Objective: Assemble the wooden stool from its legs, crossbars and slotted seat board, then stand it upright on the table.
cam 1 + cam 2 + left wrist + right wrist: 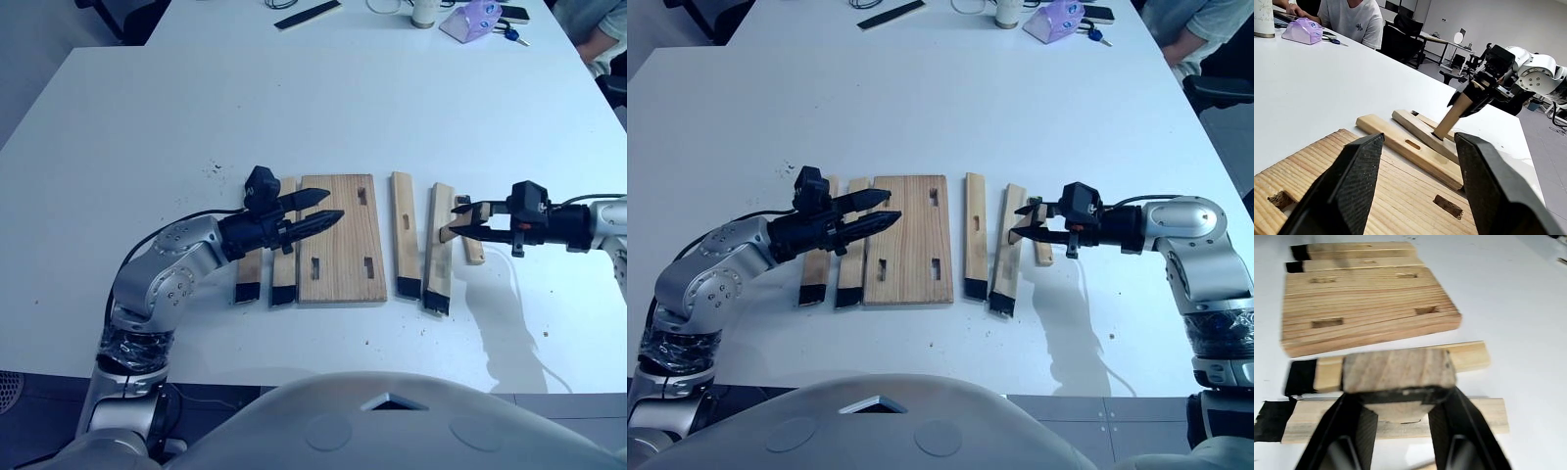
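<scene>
White table (294,108): seat board (343,245) laid flat. Right of it, a tilted crossbar (1454,115) is clamped in the right gripper (468,217), apparently at the slot of the outer leg (438,257); the left gripper (335,206) is held spread over its left edge. Crossbar insertion is judged underway; square pressing is required next.

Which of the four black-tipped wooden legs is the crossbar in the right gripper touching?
The outermost black-tipped wooden leg on the robot's right, beyond the slotted seat board; the right gripper holds the short wooden crossbar tilted onto it.
</scene>
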### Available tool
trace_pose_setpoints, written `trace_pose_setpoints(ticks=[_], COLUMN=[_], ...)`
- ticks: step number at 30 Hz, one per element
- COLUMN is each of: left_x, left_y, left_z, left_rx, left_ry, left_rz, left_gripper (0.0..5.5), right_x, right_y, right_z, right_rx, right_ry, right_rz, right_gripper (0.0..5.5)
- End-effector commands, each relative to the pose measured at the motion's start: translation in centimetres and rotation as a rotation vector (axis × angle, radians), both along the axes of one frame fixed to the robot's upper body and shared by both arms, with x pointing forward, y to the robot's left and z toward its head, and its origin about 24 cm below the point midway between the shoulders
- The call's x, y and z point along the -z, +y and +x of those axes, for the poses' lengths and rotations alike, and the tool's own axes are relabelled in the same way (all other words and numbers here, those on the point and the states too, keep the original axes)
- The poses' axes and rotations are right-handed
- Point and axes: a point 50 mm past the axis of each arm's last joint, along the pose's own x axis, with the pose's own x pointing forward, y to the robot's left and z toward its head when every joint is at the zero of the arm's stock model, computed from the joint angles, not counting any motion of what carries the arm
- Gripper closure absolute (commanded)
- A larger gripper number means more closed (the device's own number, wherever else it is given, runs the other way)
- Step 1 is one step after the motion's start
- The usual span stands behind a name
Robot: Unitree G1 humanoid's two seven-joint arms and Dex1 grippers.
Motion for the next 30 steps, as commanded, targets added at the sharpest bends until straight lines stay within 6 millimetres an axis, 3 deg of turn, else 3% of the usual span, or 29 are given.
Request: trace_pose_setpoints(ticks=[1, 4, 13, 24, 30], left_x=[0.2, 0.3, 0.5, 0.8, 0.8], left_y=[-0.1, -0.3, -0.7, -1.3, -1.4], left_z=[-0.2, -0.3, -0.5, -1.2, -1.2], left_rx=[0.009, 0.008, 0.060, 0.096, 0.104], left_ry=[0.003, 0.007, 0.036, 0.081, 0.085], left_rz=[0.020, 0.022, 0.025, -0.005, -0.008], left_gripper=[2.84, 2.84, 2.84, 2.84, 2.84], right_x=[1.5, 3.0, 7.2, 5.0, 6.1], right_y=[0.6, 1.0, 0.8, 2.1, 2.3], right_z=[0.6, 1.1, -0.3, 1.9, 2.9], right_rx=[0.007, -0.002, -0.013, 0.001, 0.024], right_ry=[0.090, 0.138, 0.290, 0.300, 0.305], right_rz=[-0.019, -0.043, -0.113, -0.010, -0.061], right_gripper=[4.20, 4.20, 4.20, 4.20, 4.20])
